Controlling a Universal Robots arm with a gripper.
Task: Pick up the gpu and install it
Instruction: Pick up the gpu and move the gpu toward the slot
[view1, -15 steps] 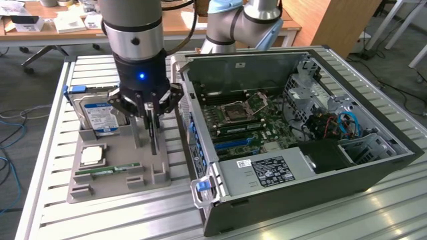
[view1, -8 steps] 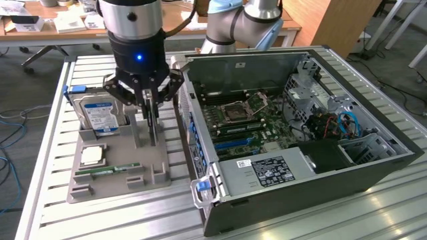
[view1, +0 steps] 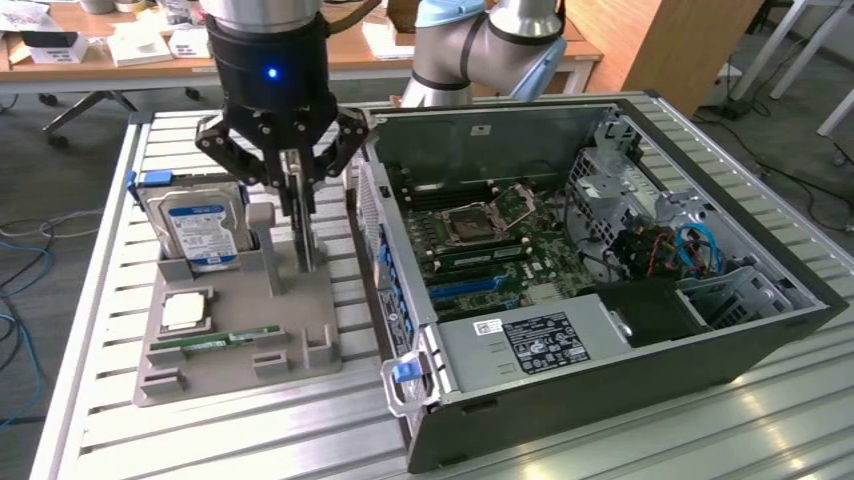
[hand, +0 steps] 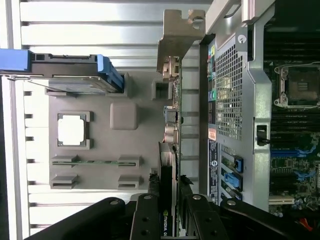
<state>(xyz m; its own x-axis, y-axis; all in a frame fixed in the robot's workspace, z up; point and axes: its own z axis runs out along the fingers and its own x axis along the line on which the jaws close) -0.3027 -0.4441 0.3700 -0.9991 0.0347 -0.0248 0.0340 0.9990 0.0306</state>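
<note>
Right at the fingers (hand: 147, 217): clenched on the gpu (hand: 168, 170), one black finger on each face of the card, gripping near its upper edge. Held on edge, that card, foot lifted clear of the grey holder (hand: 142, 150), silver bracket (hand: 180, 32) at its far end.

Just beside the grip, on the exterior view's left, a grey upright post (view1: 262, 235) of the same holder. Further left, a hard drive (view1: 200, 232) with a blue-white label, propped upright in its own cradle. In front of that, lying flat, a square processor (view1: 184, 312) in its pocket and a narrow green RAM stick (view1: 216, 342) between two clips.

On the other side, close against the holder, the open computer case (view1: 601, 400). Perforated rear panel (hand: 229, 95) running alongside the card, nothing but a thin gap between them. Blue latch (view1: 404, 372) sticking out at the near corner of the case.

Deeper inside: power supply (view1: 527, 345) with its white label, green motherboard (view1: 494, 250), bare processor socket (view1: 483, 213), blue expansion slots (view1: 461, 290), then blue cables (view1: 697, 245) by the drive cage.

All of it on a slatted metal table (view1: 100, 330). Beyond, the arm's pale blue joints (view1: 481, 45) and a cluttered wooden desk (view1: 107, 60).
</note>
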